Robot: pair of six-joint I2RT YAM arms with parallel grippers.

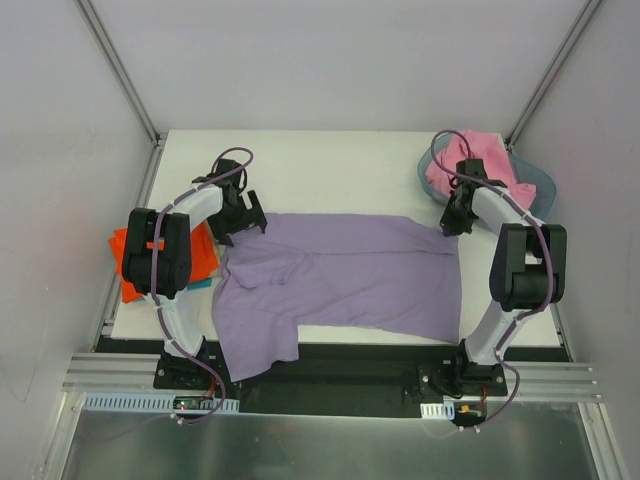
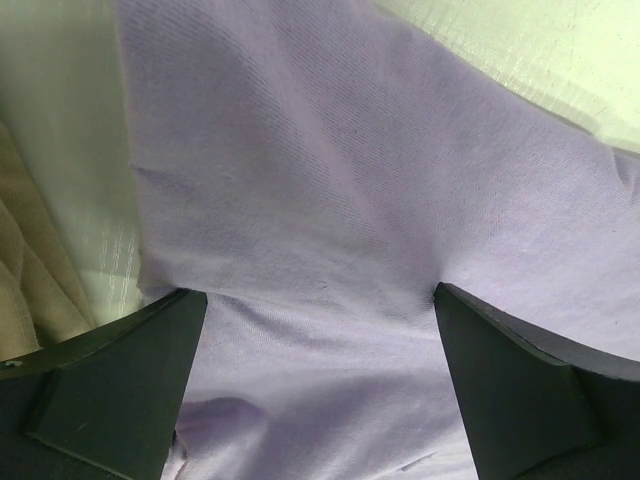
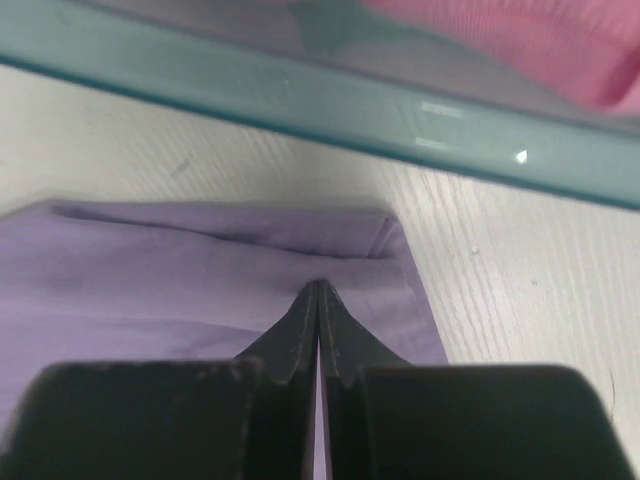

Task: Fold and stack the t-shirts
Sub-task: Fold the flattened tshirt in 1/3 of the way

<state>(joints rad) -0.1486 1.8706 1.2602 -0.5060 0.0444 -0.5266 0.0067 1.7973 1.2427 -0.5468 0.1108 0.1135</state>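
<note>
Looking down on white tabletop (image 1: 330, 165) w/ lavender-purple short-sleeved cloth t-shirt (image 1: 340, 280) spread mostly flat across the middle, lightly wrinkled, near-L part draped over the near edge. Bent over its far-L corner w/ left arm (image 1: 165, 250): left jaws spread wide, nothing gripped. Lavender cloth (image 2: 330, 200) filling L wrist view below & betw. the two dark fingers (image 2: 100, 390), pulled into soft creases there. Bent over far-R corner w/ right arm (image 1: 525, 265): right jaws pressed together, tips down on the hemmed corner of the lavender cloth (image 3: 150, 290). Cannot tell whether any fabric is nipped betw. them. Just beyond that corner, on far-R tabletop: curved grey-blue plastic basket (image 1: 540, 185), rim (image 3: 300, 90) near the shirt edge but apart from it, w/ soft pink cloth t-shirt (image 1: 470, 160) heaped inside, pink also showing past the rim in R wrist view (image 3: 520, 40). At L tabletop edge, partly hidden under left arm: folded orange-red cloth t-shirt (image 1: 125, 265), w/ sliver of teal cloth t-shirt (image 1: 198, 287) peeking out beneath, just beside the lavender shirt's L edge.
</note>
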